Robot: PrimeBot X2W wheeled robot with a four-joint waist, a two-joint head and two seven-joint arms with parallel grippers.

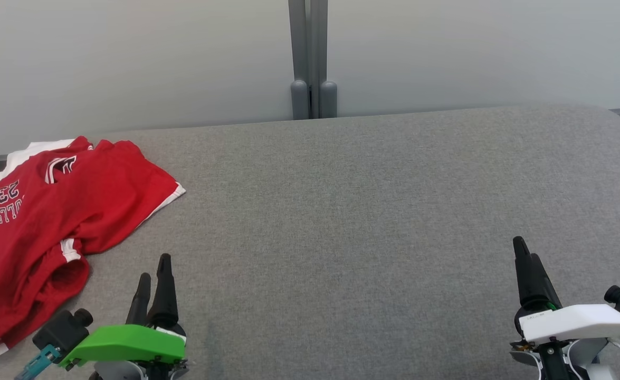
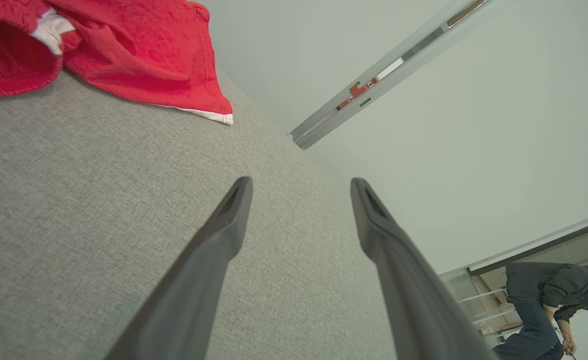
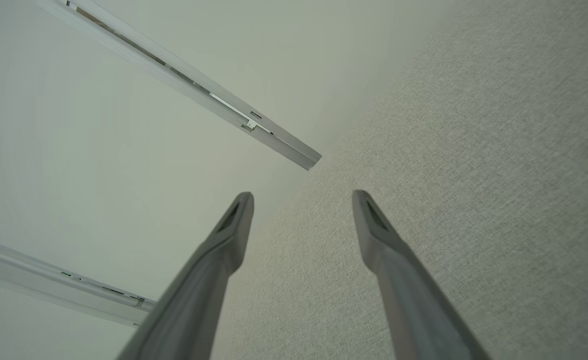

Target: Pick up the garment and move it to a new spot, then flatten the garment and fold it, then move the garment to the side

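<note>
A crumpled red garment [image 1: 51, 221] with white trim and dark "23" lettering lies at the left end of the grey cushioned surface [image 1: 352, 211], hanging partly over its left edge. In the left wrist view the garment [image 2: 123, 45] fills the upper left corner. My left gripper [image 1: 154, 269] hovers open at the lower left, just right of the garment's lower part and apart from it; its fingers [image 2: 223, 230] hold nothing. My right gripper [image 1: 526, 258] stands open at the lower right, far from the garment, with its fingers [image 3: 374, 235] over bare fabric.
A pale wall with a grey vertical post [image 1: 312, 58] runs behind the surface. The surface's far edge curves down at the right. A person [image 2: 554, 305] in dark clothes bends over far off in the left wrist view.
</note>
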